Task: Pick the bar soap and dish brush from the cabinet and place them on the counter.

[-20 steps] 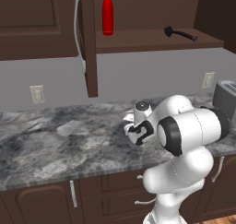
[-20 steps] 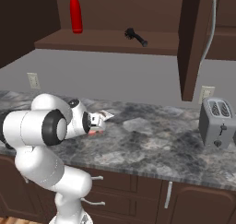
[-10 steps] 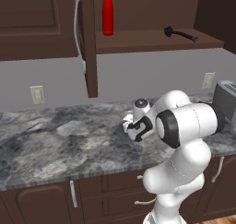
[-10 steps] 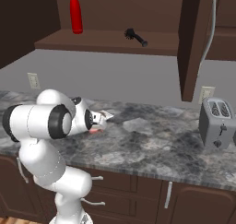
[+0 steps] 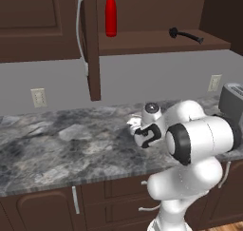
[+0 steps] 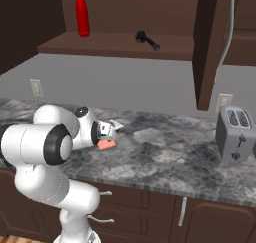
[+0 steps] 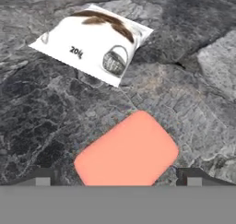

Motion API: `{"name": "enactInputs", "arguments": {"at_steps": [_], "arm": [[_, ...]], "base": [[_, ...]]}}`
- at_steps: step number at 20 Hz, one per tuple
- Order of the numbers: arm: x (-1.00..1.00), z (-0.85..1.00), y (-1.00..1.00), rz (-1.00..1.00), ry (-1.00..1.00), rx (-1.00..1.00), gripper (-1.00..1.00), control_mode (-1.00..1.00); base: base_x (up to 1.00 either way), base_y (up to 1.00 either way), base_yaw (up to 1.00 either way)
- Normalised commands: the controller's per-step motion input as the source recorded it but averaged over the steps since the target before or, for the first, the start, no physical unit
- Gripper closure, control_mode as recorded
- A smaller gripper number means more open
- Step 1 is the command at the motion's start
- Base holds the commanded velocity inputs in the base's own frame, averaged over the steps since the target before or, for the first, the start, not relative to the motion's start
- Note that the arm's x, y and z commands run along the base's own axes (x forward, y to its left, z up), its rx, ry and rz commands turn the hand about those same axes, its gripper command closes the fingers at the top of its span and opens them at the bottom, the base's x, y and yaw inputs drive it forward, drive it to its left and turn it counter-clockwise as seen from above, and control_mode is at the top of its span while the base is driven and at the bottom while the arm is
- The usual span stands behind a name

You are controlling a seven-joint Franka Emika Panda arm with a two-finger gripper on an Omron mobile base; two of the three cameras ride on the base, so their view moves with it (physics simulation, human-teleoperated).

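Note:
The salmon-pink bar soap [image 7: 126,153] lies flat on the marbled counter [image 7: 55,112], and the right base view shows the bar soap [image 6: 106,145] just below the hand. My gripper [image 7: 119,178] is open, with one fingertip standing clear on each side of the bar and neither touching it. The same gripper [image 6: 102,132] hangs low over the counter [image 6: 170,159]. The black dish brush [image 5: 185,35] rests on the shelf of the open cabinet [image 5: 92,44], far above the hand; from the other side the dish brush [image 6: 147,40] lies mid-shelf.
A whitish packet [image 7: 94,43] lies on the counter just beyond the soap. A tall red bottle [image 6: 82,12] stands on the cabinet shelf, left of the brush. A grey toaster [image 6: 235,133] sits on the counter's right part. The open cabinet door [image 6: 210,42] juts forward.
The jaws are wide open and not holding the soap, which still lies free on the counter. The hand has shifted slightly.

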Motion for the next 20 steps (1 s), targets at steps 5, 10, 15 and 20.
{"name": "enactInputs", "arguments": {"at_steps": [5, 10, 15, 20], "arm": [[-0.5, 0.47, -0.05, 0.0, -0.18, 0.01, -1.0, -1.0], [-0.33, 0.71, -0.05, -0.01, -0.09, 0.01, -1.0, -1.0], [-0.25, 0.89, -0.09, 0.0, -0.08, 0.04, -1.0, -1.0], [-0.34, 0.78, -0.09, 0.0, -0.06, 0.01, -1.0, -1.0]], "base": [[0.0, 0.0, 0.0], [0.0, 0.0, 0.0], [0.0, 0.0, 0.0], [0.0, 0.0, 0.0]]}}
